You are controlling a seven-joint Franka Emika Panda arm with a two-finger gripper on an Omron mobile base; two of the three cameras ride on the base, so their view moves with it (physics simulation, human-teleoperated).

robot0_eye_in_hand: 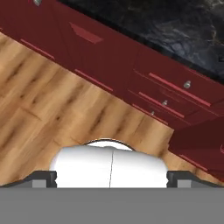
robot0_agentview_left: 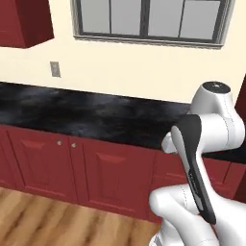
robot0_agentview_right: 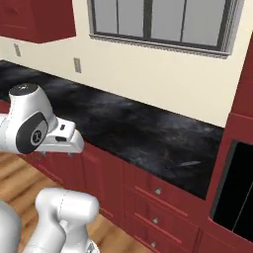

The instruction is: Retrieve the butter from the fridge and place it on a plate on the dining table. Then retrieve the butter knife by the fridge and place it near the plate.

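Arm [robot0_agentview_left: 211, 144] is sitting folded at the lower right of the left base view and the lower left of the right base view, in front of a black marbled wall counter [robot0_agentview_left: 86, 115] with red cabinets [robot0_agentview_left: 96, 168] under it. Butter knife [robot0_agentview_right: 184, 164] is lying flat on the counter at the centre right of the right base view, a faint slim grey sliver near the front edge, just left of a tall red unit with a black microwave [robot0_agentview_right: 239, 188]. It is well apart from the arm, nothing touching it.

A window [robot0_agentview_right: 158, 22] is running along the top of both base views, with a wall outlet [robot0_agentview_left: 55, 69] at the upper left of the left base view. The hand view is looking down at wooden floor [robot0_eye_in_hand: 48, 100] and red drawers [robot0_eye_in_hand: 170, 94].

Gripper fingertips are visible in the hand view, so I can tell the jaws are apart.
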